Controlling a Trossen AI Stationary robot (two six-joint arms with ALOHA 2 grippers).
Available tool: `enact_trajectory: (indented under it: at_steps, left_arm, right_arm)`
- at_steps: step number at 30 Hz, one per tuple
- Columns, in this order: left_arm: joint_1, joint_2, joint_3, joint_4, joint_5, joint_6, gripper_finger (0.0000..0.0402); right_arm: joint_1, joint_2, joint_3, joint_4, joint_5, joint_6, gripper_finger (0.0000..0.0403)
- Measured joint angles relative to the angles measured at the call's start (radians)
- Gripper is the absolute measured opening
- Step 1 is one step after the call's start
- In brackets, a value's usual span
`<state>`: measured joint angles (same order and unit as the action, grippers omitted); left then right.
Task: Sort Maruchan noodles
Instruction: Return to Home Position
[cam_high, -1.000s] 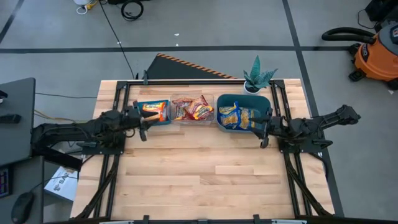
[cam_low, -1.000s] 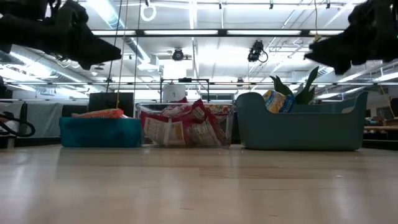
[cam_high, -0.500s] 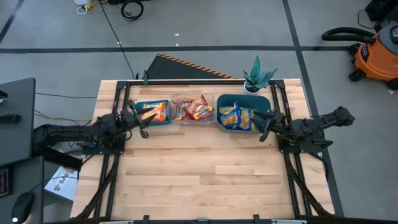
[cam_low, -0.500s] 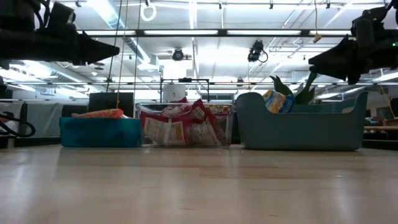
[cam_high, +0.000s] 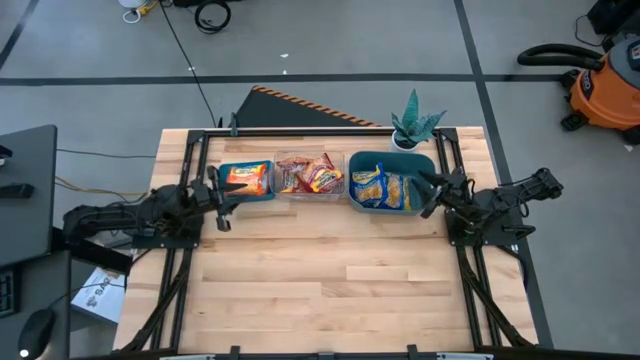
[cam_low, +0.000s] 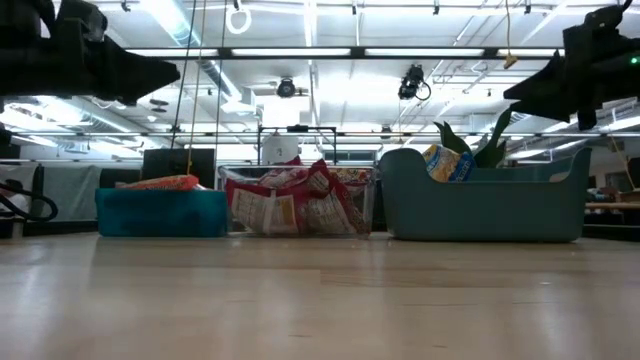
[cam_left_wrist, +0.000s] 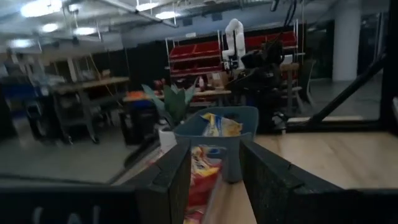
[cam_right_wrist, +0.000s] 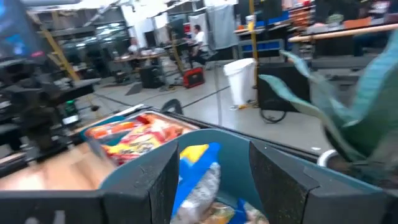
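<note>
The noodle packets all lie in three bins in a row near the table's far edge. Orange packets (cam_high: 245, 178) are in the small teal bin (cam_high: 262, 196), red-orange packets (cam_high: 310, 174) in the clear bin (cam_high: 309, 192), and yellow-and-blue packets (cam_high: 382, 188) in the large teal bin (cam_high: 425, 160). My left gripper (cam_high: 220, 199) hangs open and empty above the table, just left of the small teal bin. My right gripper (cam_high: 429, 193) hangs open and empty over the large bin's right rim. The wrist views show a gap between the left fingers (cam_left_wrist: 214, 180) and between the right fingers (cam_right_wrist: 214, 186).
A potted plant (cam_high: 414, 124) stands at the far edge behind the large bin. Bare wood (cam_high: 330, 270) stretches from the bins to the near edge. The arms' frames run along the table's left and right sides. A shop vacuum (cam_high: 605, 85) sits on the floor.
Both grippers have drawn back from the bins a little, the left toward the table's left edge and the right toward the right edge. Each has swung about slightly as it went. The packets and bins have stayed where they were.
</note>
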<state>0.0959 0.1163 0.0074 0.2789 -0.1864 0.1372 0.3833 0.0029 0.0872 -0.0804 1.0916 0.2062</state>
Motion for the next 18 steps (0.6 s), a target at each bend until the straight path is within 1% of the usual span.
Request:
enact_trajectory:
  at_steps: [4,12,15,18]
  left_arm:
    - [0.000,0.003,0.000,-0.005,0.000,-0.073,0.0141]
    - [0.000,0.003,0.000,-0.004,0.000,-0.074,0.0141]
    - [0.000,0.003,0.000,-0.003,0.000,-0.073,0.0141]
    - [0.000,0.003,0.000,-0.003,0.000,-0.073,0.0141]
  right_arm:
    - [0.000,0.000,0.000,0.001,-0.081,0.000,0.0199]
    - [0.000,0.000,0.000,0.001,-0.252,0.001,0.0199]
    - [0.000,0.000,0.000,0.001,-0.296,0.001,0.0199]
    - [0.000,0.000,0.000,0.002,-0.317,0.001,0.0199]
